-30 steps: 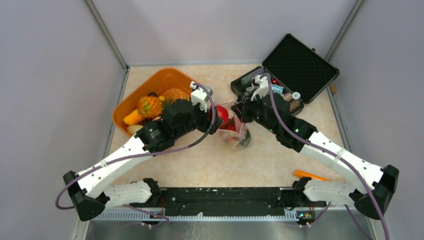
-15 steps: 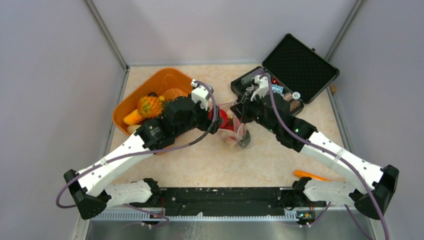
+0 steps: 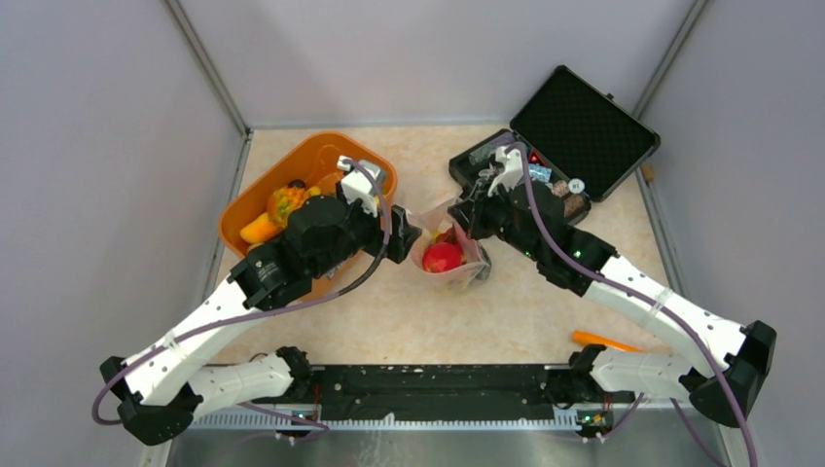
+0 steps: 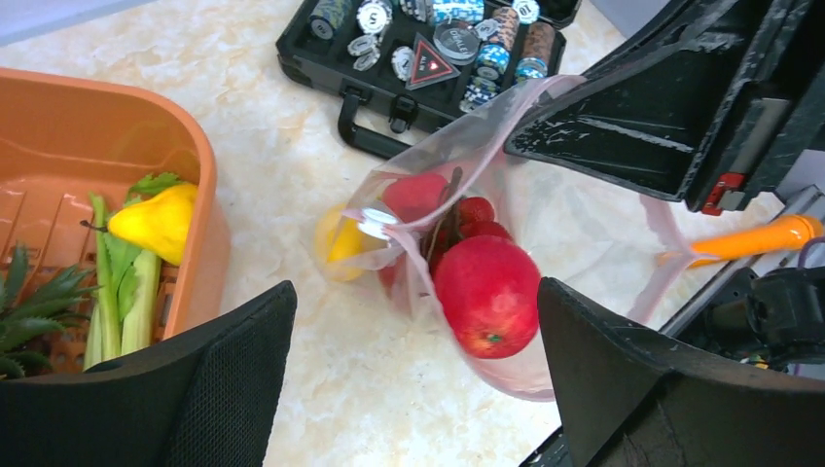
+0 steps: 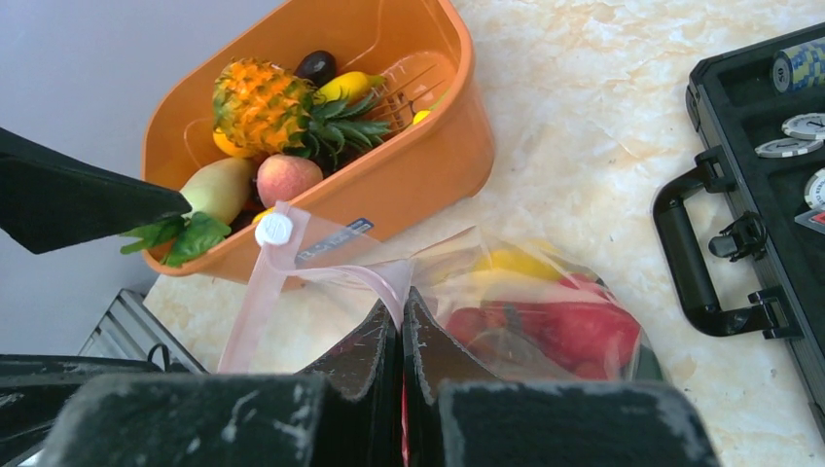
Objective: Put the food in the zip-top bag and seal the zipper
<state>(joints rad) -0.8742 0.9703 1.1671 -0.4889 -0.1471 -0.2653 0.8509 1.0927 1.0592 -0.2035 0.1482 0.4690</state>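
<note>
The clear zip-top bag [image 3: 457, 265] lies mid-table with its mouth held up. My right gripper [image 5: 402, 304] is shut on its pink zipper [image 5: 340, 268] strip, which also shows in the left wrist view as the zipper [image 4: 516, 112]. Inside the bag lie a red apple [image 4: 486, 294], red cherries [image 4: 474, 210] and a yellow piece [image 4: 339, 238]. My left gripper [image 4: 416, 316] hangs open just left of the bag with nothing between its fingers [image 4: 229, 375]. More food sits in the orange basket [image 5: 428, 165]: a pineapple [image 5: 255, 102], a peach [image 5: 286, 177] and a pear [image 5: 219, 190].
An open black case [image 3: 574, 131] with chips [image 4: 433, 44] stands at the back right, its handle [image 5: 686, 258] facing the bag. An orange stick [image 3: 603, 341] lies near the right arm's base. Grey walls close in the table on both sides.
My left gripper has opened and let the red apple drop into the bag. It has then drawn back to the left, toward the basket. The right gripper has kept its hold.
</note>
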